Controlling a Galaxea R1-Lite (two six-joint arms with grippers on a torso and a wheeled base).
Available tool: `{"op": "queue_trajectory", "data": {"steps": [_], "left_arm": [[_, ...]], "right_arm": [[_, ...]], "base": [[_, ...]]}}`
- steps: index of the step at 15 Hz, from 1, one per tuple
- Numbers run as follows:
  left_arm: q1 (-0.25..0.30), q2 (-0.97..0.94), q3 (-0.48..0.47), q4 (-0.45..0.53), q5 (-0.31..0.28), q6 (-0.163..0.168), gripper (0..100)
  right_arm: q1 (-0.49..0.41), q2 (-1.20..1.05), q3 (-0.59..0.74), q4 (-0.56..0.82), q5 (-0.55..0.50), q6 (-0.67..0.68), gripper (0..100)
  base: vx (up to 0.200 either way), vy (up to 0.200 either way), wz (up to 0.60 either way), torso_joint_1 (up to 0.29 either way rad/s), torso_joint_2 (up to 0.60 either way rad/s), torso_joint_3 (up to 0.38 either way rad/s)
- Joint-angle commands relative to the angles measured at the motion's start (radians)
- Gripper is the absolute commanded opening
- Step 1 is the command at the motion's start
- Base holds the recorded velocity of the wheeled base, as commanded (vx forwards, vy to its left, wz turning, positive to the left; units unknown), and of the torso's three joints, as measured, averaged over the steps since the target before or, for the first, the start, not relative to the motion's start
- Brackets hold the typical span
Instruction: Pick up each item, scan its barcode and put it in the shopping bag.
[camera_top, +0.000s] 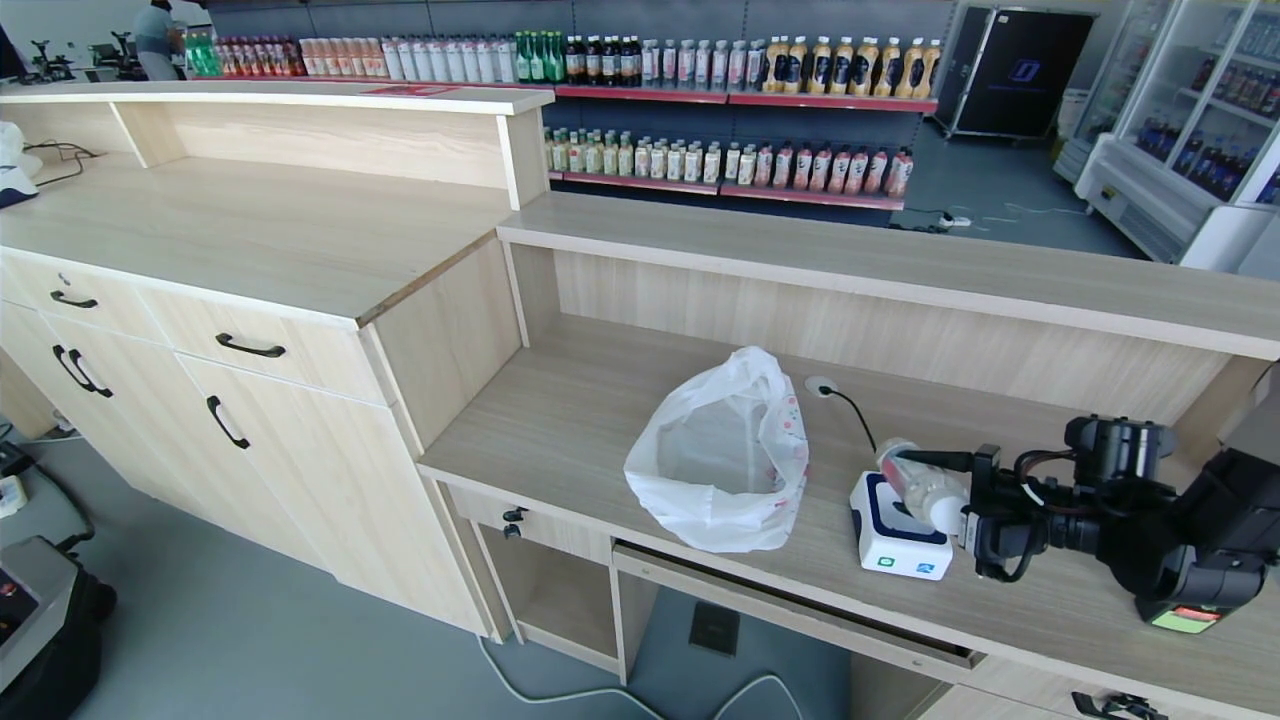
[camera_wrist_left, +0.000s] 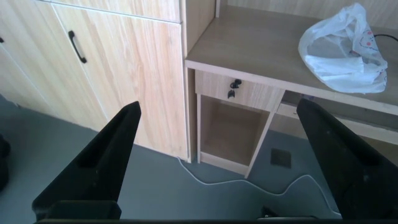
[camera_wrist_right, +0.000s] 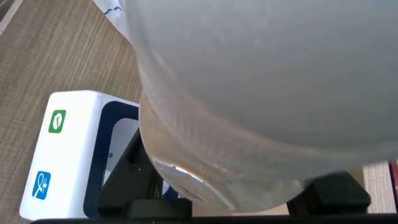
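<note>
My right gripper is shut on a clear plastic bottle, held on its side just above the white and blue barcode scanner on the lower counter. Up close, the bottle looms over the scanner. A white plastic shopping bag lies open on the counter to the left of the scanner. My left gripper hangs open off the counter, high in front of the cabinet, with the bag far beyond it.
A black cable runs from a grommet behind the scanner. A taller counter with drawers stands to the left. A raised back ledge borders the lower counter. Shelves of bottled drinks line the far wall.
</note>
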Motion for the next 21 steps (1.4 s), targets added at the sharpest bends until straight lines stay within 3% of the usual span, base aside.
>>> {"op": "queue_trajectory", "data": {"steps": [1,13,17,21], "left_arm": [[0.0,0.002,0.0,0.0,0.0,0.0,100],[0.0,0.002,0.0,0.0,0.0,-0.001,100],[0.0,0.002,0.0,0.0,0.0,0.0,100],[0.0,0.002,0.0,0.0,0.0,0.0,100]], "right_arm": [[0.005,0.009,-0.006,0.0,0.001,-0.001,0],[0.034,0.03,-0.026,-0.05,0.001,0.047,0],[0.021,-0.16,-0.029,-0.05,-0.022,0.371,0],[-0.061,-0.366,-0.014,-0.042,-0.271,0.835,0]], "base": [[0.0,0.0,0.0,0.0,0.0,0.0],[0.0,0.0,0.0,0.0,0.0,0.0],[0.0,0.0,0.0,0.0,0.0,0.0],[0.0,0.0,0.0,0.0,0.0,0.0]]}}
